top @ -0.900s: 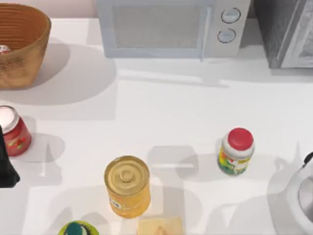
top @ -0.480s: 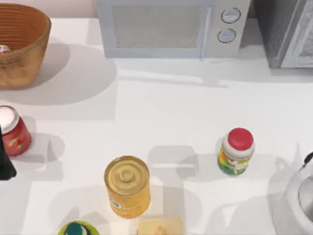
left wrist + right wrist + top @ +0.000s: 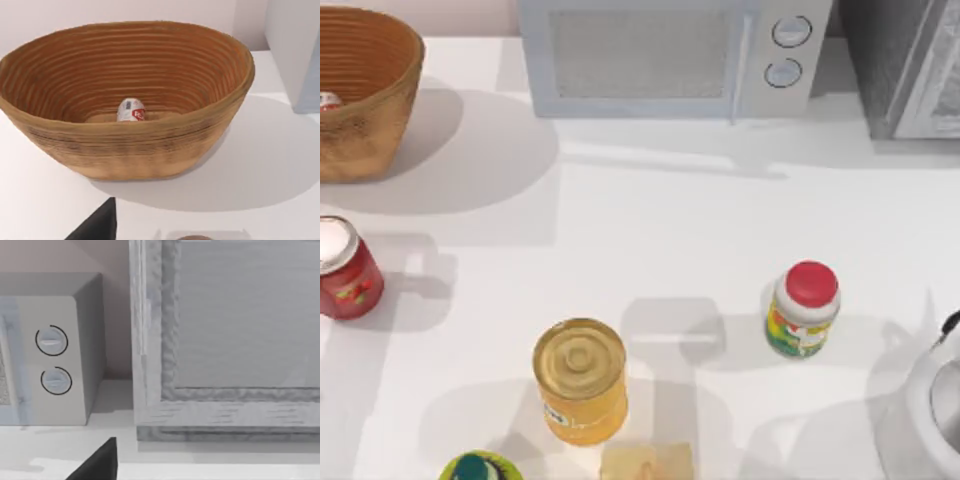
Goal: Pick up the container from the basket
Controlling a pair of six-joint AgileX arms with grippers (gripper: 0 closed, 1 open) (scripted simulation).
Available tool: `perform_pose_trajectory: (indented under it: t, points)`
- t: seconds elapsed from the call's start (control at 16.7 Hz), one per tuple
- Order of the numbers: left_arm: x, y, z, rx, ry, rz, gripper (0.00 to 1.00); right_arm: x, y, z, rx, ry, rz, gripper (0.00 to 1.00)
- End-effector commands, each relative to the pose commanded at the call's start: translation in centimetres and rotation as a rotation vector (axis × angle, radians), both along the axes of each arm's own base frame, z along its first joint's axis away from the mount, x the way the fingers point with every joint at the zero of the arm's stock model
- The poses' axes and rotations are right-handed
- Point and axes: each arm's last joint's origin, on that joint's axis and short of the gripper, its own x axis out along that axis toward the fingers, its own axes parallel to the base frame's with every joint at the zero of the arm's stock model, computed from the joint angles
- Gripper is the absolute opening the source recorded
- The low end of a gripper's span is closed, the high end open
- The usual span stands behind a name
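1. The basket (image 3: 360, 90) sits at the counter's (image 3: 650, 230) far left corner.
2. The container (image 3: 131, 110) lies on the basket's ribbed floor, a sliver of it showing by the left edge from above (image 3: 328, 100).
3. The left wrist camera faces the basket's open mouth; whether that gripper is spread or closed, I cannot tell.
4. The right wrist camera faces the grey cabinet; its gripper's state I cannot tell either.
5. A red can (image 3: 345, 268) stands at the left edge, well apart from the basket.
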Motion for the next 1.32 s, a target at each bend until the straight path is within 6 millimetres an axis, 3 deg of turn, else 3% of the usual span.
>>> perform_pose_trajectory:
  t: [0.3, 0.48, 0.6, 0.78, 0.96, 1.14, 1.32]
  points:
    - [8.5, 1.1, 5.5, 0.012, 0.243, -0.005, 1.0, 0.0, 0.0, 0.0, 0.0, 0.0, 0.0, 1.0]
    - [15.0, 2.1, 6.6, 0.009, 0.391, -0.009, 1.0, 0.0, 0.0, 0.0, 0.0, 0.0, 0.0, 1.0]
    - [19.4, 2.9, 6.1, 0.003, 0.487, -0.01, 1.0, 0.0, 0.0, 0.0, 0.0, 0.0, 0.0, 1.0]
    - [25.3, 4.3, 3.9, -0.012, 0.624, -0.009, 1.0, 0.0, 0.0, 0.0, 0.0, 0.0, 0.0, 1.0]
    - [29.9, 5.6, 0.3, -0.031, 0.75, -0.007, 1.0, 0.0, 0.0, 0.0, 0.0, 0.0, 0.0, 1.0]
    - [33.0, 6.8, -3.9, -0.05, 0.86, -0.004, 1.0, 0.0, 0.0, 0.0, 0.0, 0.0, 0.0, 1.0]
    - [34.7, 7.6, -7.4, -0.066, 0.941, -0.001, 1.0, 0.0, 0.0, 0.0, 0.0, 0.0, 0.0, 1.0]
